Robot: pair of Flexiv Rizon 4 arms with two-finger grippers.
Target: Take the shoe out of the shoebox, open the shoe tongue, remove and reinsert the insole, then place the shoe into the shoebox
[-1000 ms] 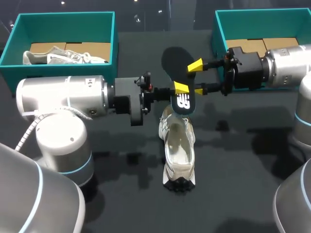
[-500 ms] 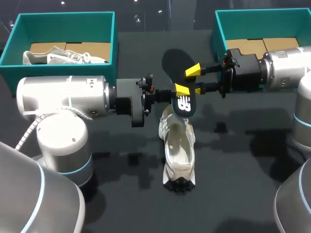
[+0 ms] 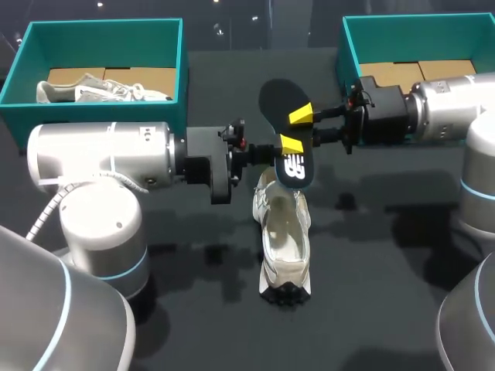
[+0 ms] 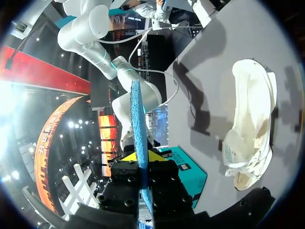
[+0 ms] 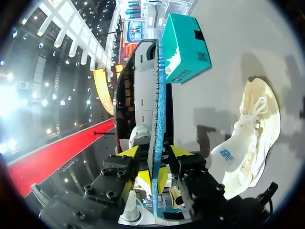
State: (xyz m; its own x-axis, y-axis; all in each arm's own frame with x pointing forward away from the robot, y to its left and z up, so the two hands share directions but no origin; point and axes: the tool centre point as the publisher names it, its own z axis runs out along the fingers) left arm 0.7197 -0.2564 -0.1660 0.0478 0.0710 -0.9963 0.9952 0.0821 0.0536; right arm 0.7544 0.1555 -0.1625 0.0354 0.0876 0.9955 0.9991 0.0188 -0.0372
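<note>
Left claw [image 4: 141, 160] and right claw [image 5: 155, 164] both pinch the black insole [image 3: 282, 100] above the white sneaker [image 3: 284, 232], probably steadying it for reinsertion.

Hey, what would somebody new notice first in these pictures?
A black insole held up at mid-table by the left gripper, with the right gripper at its other side. Right below lies a pale shoe, and a second shoe sits in the left teal shoebox.

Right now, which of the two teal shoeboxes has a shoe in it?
The left shoebox, at the table's far left corner: a pale shoe lies inside it. The right shoebox shows only brown cardboard in the part that can be seen.
</note>
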